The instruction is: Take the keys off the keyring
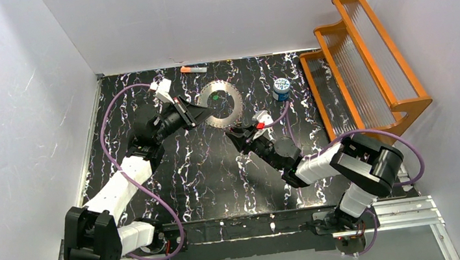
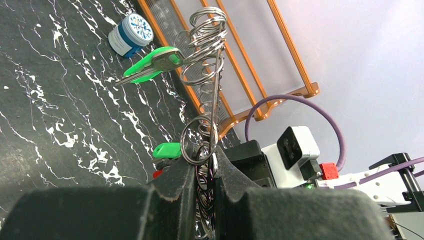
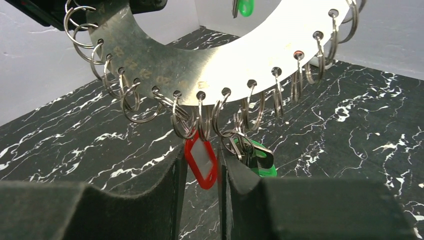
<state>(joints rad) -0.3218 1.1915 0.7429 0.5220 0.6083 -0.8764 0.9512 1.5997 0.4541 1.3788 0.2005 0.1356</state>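
Observation:
The keyring (image 1: 224,104) is a flat toothed grey metal ring held up off the table. My left gripper (image 1: 204,112) is shut on its left edge; in the left wrist view the jaws (image 2: 205,167) pinch the plate edge-on. Small split rings hang along the keyring's rim (image 3: 200,65). A red key (image 3: 201,160) dangles between the fingers of my right gripper (image 3: 201,167), which stand narrowly apart on either side of it. A green key (image 3: 261,162) hangs just behind the right finger (image 3: 235,170). Another green key (image 2: 150,62) sticks out at the ring's far side.
A blue-and-white canister (image 1: 281,88) stands right of the ring. An orange-and-grey stick (image 1: 193,69) lies at the back wall. An orange wooden rack (image 1: 363,62) fills the right side. White walls close in the marbled black table (image 1: 207,178).

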